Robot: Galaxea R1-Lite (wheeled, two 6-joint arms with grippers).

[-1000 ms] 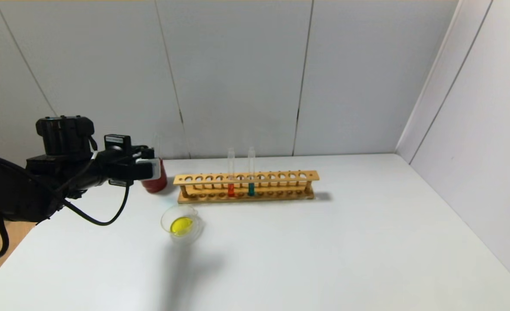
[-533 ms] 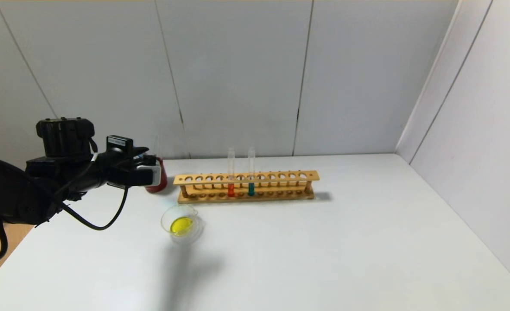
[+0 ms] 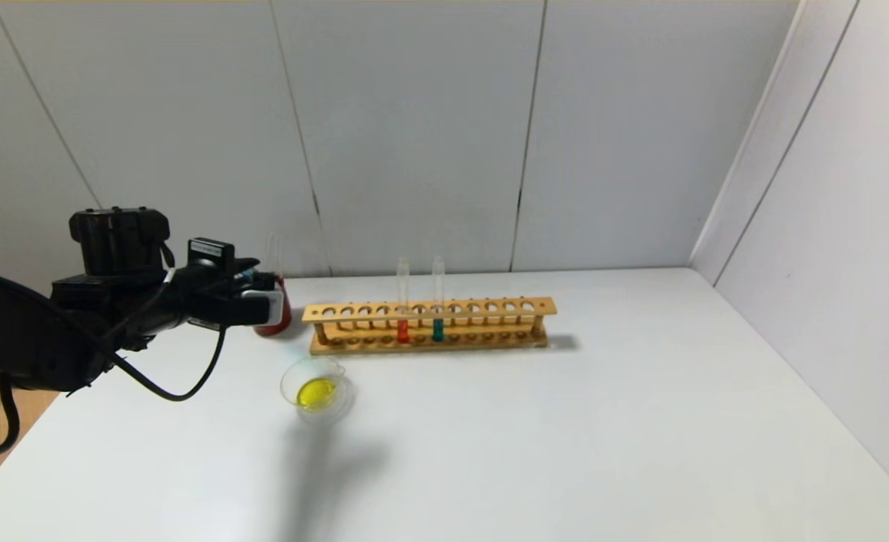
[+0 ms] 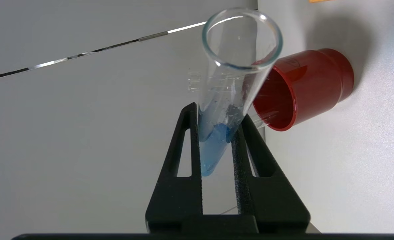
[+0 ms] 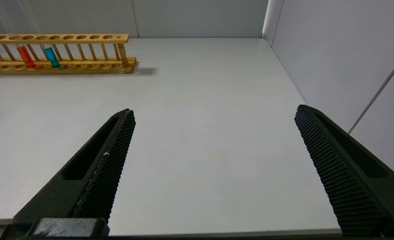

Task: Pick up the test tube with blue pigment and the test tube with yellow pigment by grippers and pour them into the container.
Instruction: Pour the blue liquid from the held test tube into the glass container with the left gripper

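The white table lies bare from the wooden test-tube rack to its right and near edges, bounded by grey wall panels behind and on the right. The black left gripper hovers at the table's far left, just in front of the dark red opaque cup, its jaws clamped on a slim clear glass test tube with blue pigment.

Against the frame a second ago, the left gripper has sunk slightly; rack and the low clear glass container have not shifted. The container stands in front of the rack's left end, apart from it, with yellow liquid pooled in its bottom.

The left wrist view shows the held tube's open mouth beside the cup's rim and a thin blue remnant low in the tube, which the head view hides. The head view shows an orange-red tube and a second teal-blue tube upright in rack holes with one empty hole between them. Only the right wrist view shows the right gripper, fingers wide apart above the table's near right part.
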